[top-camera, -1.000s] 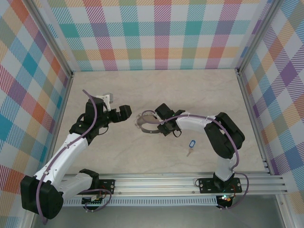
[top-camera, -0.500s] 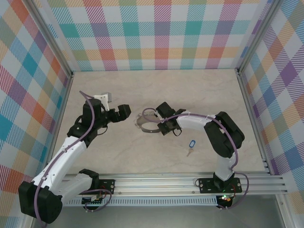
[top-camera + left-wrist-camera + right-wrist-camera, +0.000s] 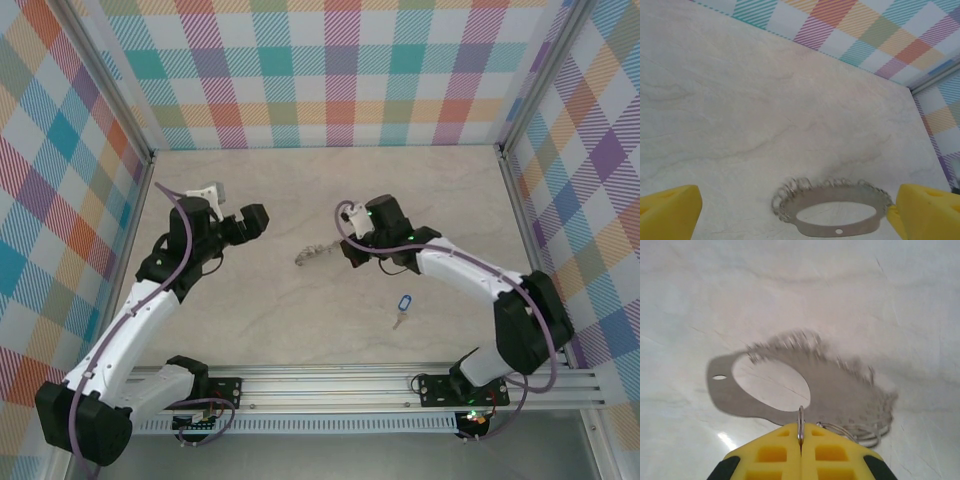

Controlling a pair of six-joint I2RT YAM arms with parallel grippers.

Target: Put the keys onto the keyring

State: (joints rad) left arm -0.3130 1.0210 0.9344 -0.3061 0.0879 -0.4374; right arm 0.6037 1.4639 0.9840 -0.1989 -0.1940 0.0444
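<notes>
The keyring [image 3: 316,253], a grey metal hoop fringed with wire loops, hangs tilted over the middle of the table. My right gripper [image 3: 350,252] is shut on one wire loop [image 3: 800,419] at the hoop's edge, and the keyring [image 3: 840,390] hangs blurred just past the yellow fingers [image 3: 775,452]. The keys [image 3: 402,306], a small silver key with a blue oval tag, lie on the table nearer the front, right of centre. To the left of the hoop, my left gripper [image 3: 254,221] stands open and apart from it. In the left wrist view the keyring [image 3: 837,196] sits low between the spread yellow fingers [image 3: 670,215].
The pale marbled table [image 3: 300,180] is walled by checked panels at the back and both sides. An aluminium rail [image 3: 350,385] with the two arm bases runs along the near edge.
The right gripper has shut on a wire loop and risen, tipping the keyring up off the table. The left gripper has drawn back a little to the left.
</notes>
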